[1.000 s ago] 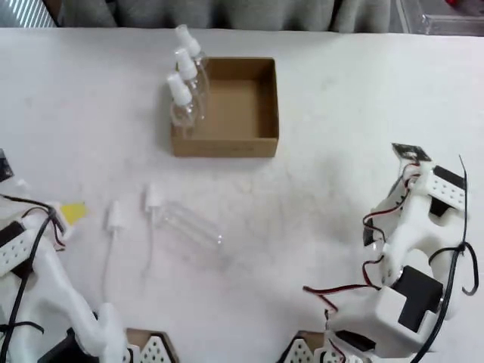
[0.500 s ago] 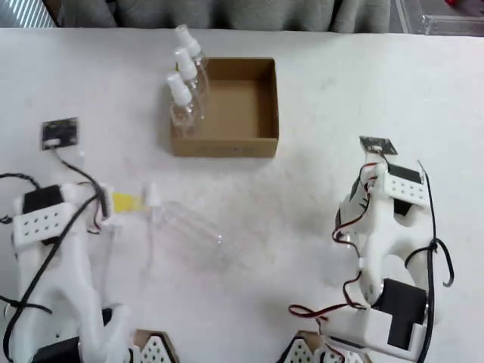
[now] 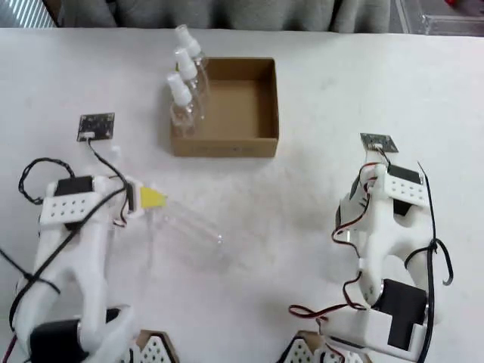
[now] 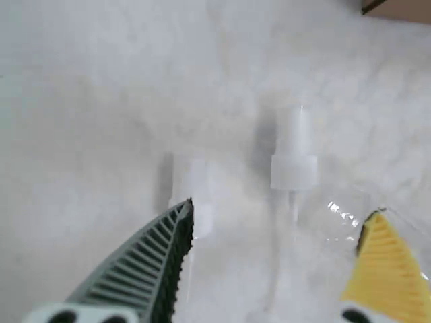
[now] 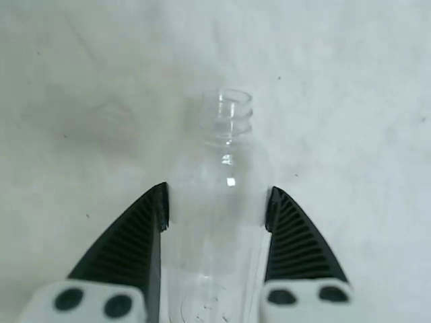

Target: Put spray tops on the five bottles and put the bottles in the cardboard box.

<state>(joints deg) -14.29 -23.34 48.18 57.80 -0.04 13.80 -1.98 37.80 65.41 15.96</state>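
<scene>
Protruding from right gripper (image 5: pixel 217 191), clear bottle (image 5: pixel 227 131), clamped

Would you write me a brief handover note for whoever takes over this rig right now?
Left gripper: open, hovering above two loose spray tops on the table.
Right gripper: shut on an uncapped bottle.
A second uncapped bottle lies on the table between the arms and the cardboard box.
Done: three capped bottles stand at the box's left wall; I cannot tell whether they are inside it.
Left: cap both open bottles and box them.
</scene>
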